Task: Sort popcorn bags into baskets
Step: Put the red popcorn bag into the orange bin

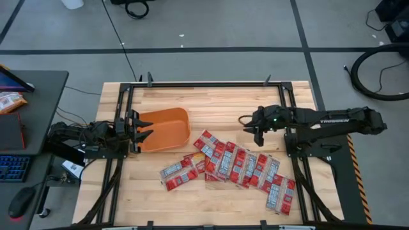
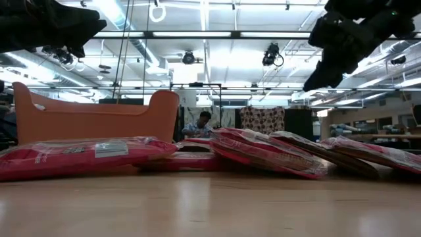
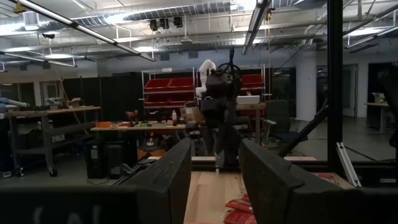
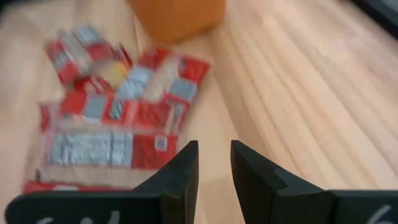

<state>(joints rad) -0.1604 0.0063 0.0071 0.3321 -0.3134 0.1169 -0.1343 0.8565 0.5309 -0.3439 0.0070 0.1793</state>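
Several red popcorn bags with silver panels (image 1: 230,167) lie flat and overlapping in a band from the table's middle to its near right; they also show in the right wrist view (image 4: 118,118) and the low view (image 2: 263,153). An orange basket (image 1: 165,130) stands left of the middle, its floor on the wood. My left gripper (image 1: 144,131) hovers open above the basket's left end, its fingers (image 3: 168,180) with nothing between them. My right gripper (image 1: 246,121) hangs open above the table, right of the basket and just beyond the pile's far edge, tilted down, nothing between its fingers (image 4: 180,174).
A black metal frame (image 1: 204,83) runs around the wooden table. Bare wood (image 1: 255,96) lies along the far side and at the near left (image 1: 140,198). A desk with a keyboard and a mouse (image 1: 19,169) stands beyond the table's left edge.
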